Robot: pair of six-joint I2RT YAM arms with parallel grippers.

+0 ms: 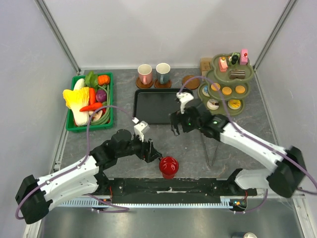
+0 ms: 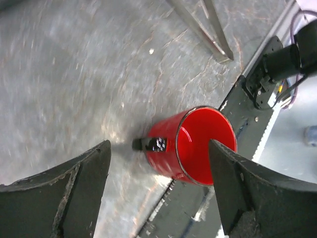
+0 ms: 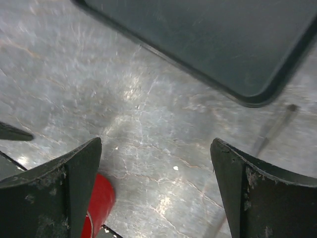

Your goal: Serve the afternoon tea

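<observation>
You are only just starting: the black tray (image 1: 153, 106) is lying empty, and the cakes (image 1: 227, 90) are all sitting on their green stand (image 1: 204, 94). The pink mug (image 1: 144, 73) and the whitish mug (image 1: 163, 73) are standing on coasters at the back. The red mug (image 1: 168, 166) is standing empty near the front edge, just ahead of your left gripper (image 1: 152, 151), whose fingers are spread wide. Your right gripper (image 1: 174, 126) is hanging wide and empty by the tray.

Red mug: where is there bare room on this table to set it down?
The black tray is bare, and so is the grey tabletop between it and the green basket. Crowded: the tiered stand at far right, full of cakes, and the basket of vegetables.
</observation>
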